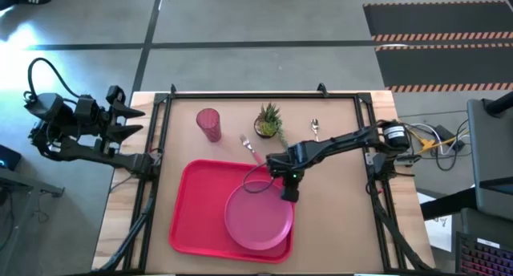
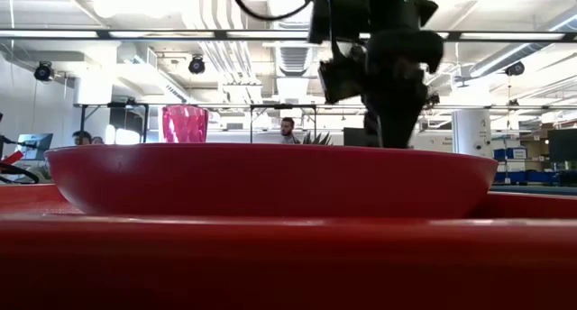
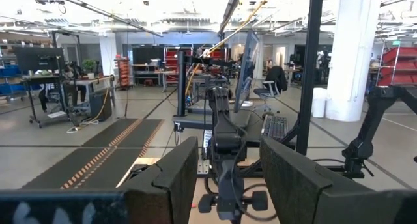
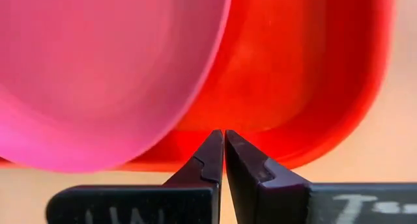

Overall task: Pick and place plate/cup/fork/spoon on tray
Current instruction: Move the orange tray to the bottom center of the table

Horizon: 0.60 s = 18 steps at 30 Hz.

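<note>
Right claw [image 4: 223,142] shut, empty | plate [image 1: 258,216] on tray [image 1: 196,204]

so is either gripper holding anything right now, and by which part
Nothing is held. The right gripper is shut on nothing above the tray, beside the plate. The left gripper is open and parked off the table.
</note>
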{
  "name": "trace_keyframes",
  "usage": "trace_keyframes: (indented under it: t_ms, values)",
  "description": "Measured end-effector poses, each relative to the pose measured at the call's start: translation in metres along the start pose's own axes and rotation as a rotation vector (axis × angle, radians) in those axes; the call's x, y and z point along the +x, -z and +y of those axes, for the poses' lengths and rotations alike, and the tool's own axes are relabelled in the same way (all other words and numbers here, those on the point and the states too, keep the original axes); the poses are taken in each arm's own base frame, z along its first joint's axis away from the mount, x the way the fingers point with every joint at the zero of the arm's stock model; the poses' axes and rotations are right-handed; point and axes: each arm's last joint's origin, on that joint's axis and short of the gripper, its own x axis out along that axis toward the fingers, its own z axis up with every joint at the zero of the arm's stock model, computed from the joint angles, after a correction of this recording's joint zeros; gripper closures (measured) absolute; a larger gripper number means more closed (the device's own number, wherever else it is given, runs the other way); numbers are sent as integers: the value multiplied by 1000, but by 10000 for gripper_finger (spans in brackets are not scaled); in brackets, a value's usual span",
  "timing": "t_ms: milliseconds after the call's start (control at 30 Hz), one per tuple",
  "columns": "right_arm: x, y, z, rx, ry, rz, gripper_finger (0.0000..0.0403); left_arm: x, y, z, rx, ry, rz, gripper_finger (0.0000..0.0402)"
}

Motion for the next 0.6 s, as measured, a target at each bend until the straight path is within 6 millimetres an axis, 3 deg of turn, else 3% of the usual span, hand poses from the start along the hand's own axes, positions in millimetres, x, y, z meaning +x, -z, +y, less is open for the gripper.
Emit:
trace_keyframes:
  t_ms: [200, 600]
  values:
    - [16, 9, 5, 26, -16, 48, 394, 0, 0, 0, 0, 0, 0, 252]
    - [33, 10, 18, 60, -95, -63, 394, 0, 0, 0, 9, -1, -1, 252]
